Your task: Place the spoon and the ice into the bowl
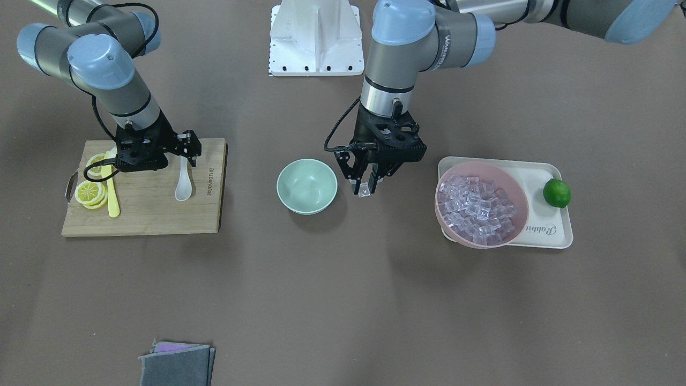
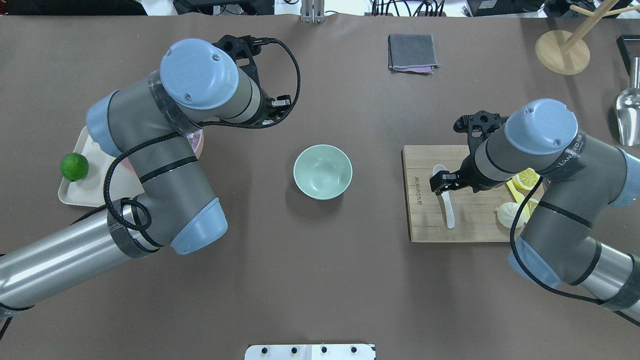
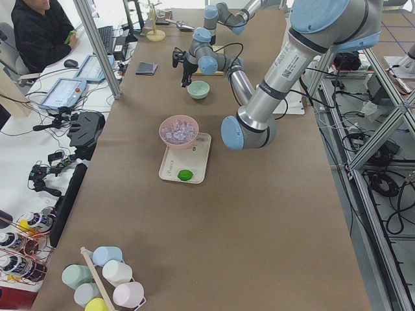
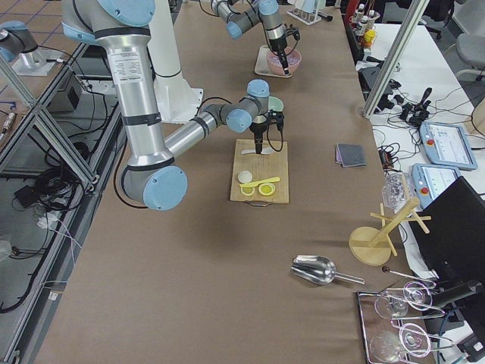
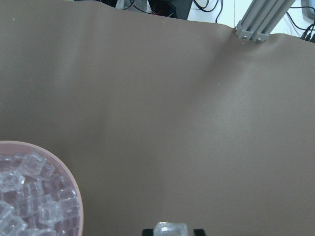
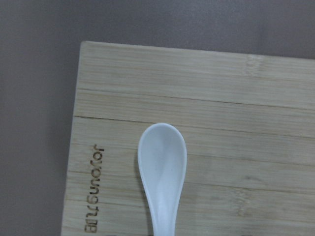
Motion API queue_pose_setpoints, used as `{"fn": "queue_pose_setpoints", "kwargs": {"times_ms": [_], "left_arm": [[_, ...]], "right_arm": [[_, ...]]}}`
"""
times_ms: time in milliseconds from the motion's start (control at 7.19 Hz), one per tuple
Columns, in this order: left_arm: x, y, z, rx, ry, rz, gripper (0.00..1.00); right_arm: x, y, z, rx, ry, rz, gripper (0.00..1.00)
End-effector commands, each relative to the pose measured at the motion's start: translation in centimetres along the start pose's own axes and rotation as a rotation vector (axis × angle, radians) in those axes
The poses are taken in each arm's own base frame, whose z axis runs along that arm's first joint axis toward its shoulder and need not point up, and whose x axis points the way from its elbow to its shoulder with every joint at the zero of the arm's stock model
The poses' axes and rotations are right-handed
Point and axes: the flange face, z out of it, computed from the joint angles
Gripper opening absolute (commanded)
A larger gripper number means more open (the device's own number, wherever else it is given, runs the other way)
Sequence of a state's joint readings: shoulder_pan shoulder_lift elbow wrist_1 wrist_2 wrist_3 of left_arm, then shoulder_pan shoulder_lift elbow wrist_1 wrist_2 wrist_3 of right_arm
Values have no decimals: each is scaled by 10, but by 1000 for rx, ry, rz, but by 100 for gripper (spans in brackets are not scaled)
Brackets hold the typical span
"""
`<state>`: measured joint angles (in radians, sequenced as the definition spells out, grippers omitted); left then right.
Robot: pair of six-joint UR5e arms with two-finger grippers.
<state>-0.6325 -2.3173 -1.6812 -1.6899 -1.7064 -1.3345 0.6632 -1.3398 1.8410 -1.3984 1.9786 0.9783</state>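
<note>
While left claw [image 1: 365, 186] pinches one ice [image 1: 365, 192] by one bowl [image 1: 306, 186] | right claw [image 1: 189, 155] over one spoon [image 1: 183, 190], wide open

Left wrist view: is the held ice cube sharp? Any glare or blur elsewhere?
Left wrist view: ice cube soft and cropped at the bottom edge, table glare-free. Right wrist view: spoon and board grain sharp, no glare. Front-facing view: soft shadow beside the bowl.

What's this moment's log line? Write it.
left gripper holds ice beside bowl | right gripper over spoon handle, wide open | bowl empty | spoon on cutting board
</note>
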Motion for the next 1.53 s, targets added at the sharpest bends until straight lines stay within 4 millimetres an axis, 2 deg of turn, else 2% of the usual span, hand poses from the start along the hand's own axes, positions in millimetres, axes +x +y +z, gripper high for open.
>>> {"fn": "queue_pose_setpoints", "kwargs": {"times_ms": [0, 139, 278, 556, 695, 974, 1113, 1391], "left_arm": [[6, 4, 5, -2, -4, 5, 0], [9, 7, 6, 5, -3, 9, 0], [9, 8, 6, 4, -3, 12, 0], [11, 16, 14, -7, -12, 16, 0], [11, 17, 14, -8, -10, 17, 0], [19, 24, 17, -16, -9, 25, 0], [28, 36, 28, 0, -21, 42, 0], [40, 71, 37, -31, -16, 76, 0]], "right_arm": [[-4, 2, 14, -4, 16, -14, 71], [-5, 3, 15, -7, 16, -17, 58], [-10, 6, 18, -11, 14, -23, 56], [-10, 5, 18, -12, 15, -24, 17], [-11, 6, 19, -14, 15, -25, 2], [-23, 3, 11, -6, -7, -34, 0], [-27, -8, -3, 14, -29, -26, 0], [-41, -37, -35, 40, -81, 3, 0]]}}
